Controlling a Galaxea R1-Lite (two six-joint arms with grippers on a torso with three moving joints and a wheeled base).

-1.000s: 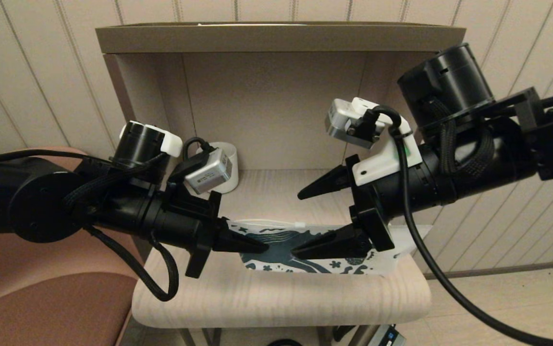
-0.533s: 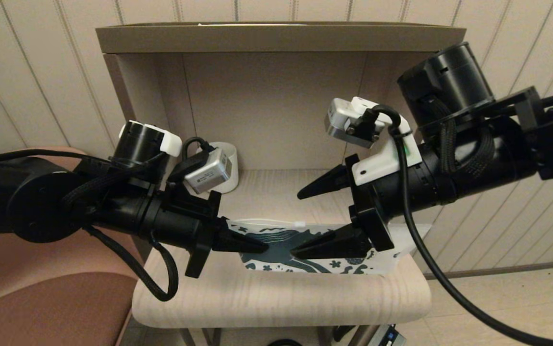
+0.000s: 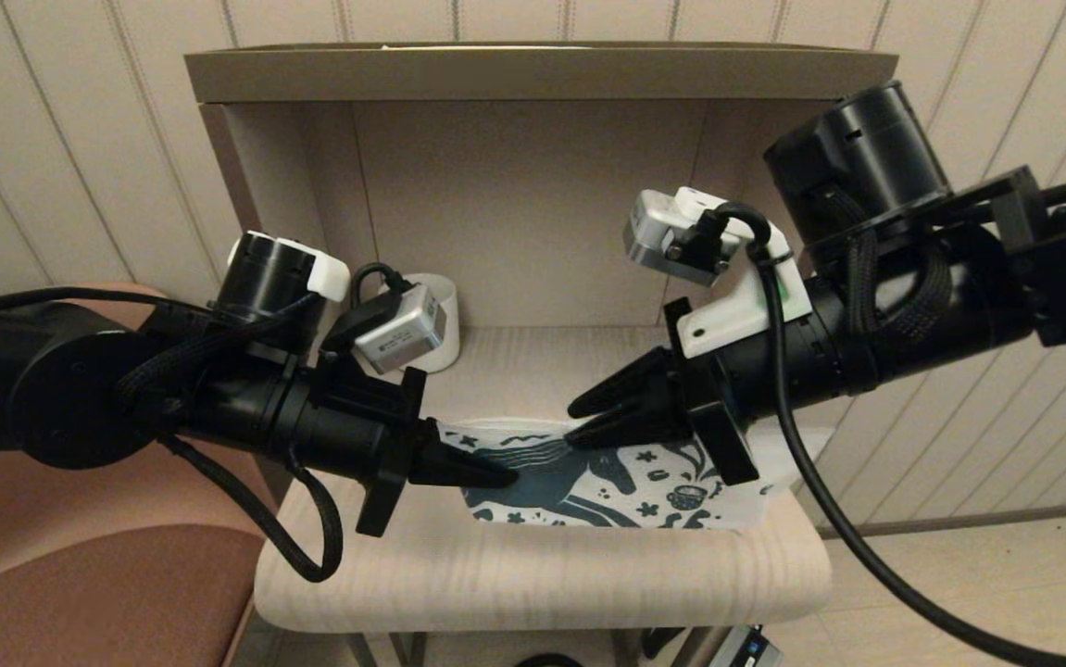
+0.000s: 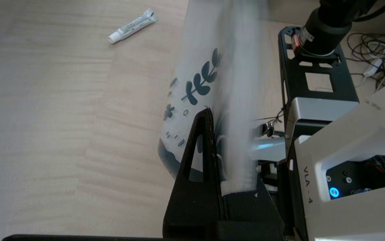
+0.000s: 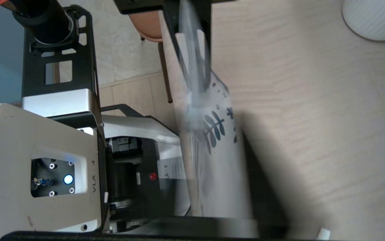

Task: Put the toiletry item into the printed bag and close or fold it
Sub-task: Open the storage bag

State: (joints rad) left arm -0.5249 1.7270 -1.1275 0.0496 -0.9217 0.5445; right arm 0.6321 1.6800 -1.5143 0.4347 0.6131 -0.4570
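The printed bag (image 3: 644, 486), white with a dark teal horse, stands on its long edge on the pale wooden shelf (image 3: 542, 574). My left gripper (image 3: 503, 479) is shut on the bag's left end, and the left wrist view shows the bag (image 4: 195, 80) pinched between the black fingers (image 4: 199, 147). My right gripper (image 3: 577, 419) has its fingers together on the bag's top edge near the middle. The toiletry item (image 4: 132, 25), a small white tube, lies on the shelf apart from the bag. It is hidden in the head view.
A white ribbed mug (image 3: 435, 320) stands at the back left of the shelf, behind my left wrist, and also shows in the right wrist view (image 5: 376, 16). The cabinet's side walls and top board (image 3: 542, 74) enclose the shelf. A brown seat (image 3: 79, 574) is on the left.
My right gripper's fingers went from wide open to shut on the bag's top edge. Its lower finger left the bag's face, so the horse print shows. The left arm stayed still.
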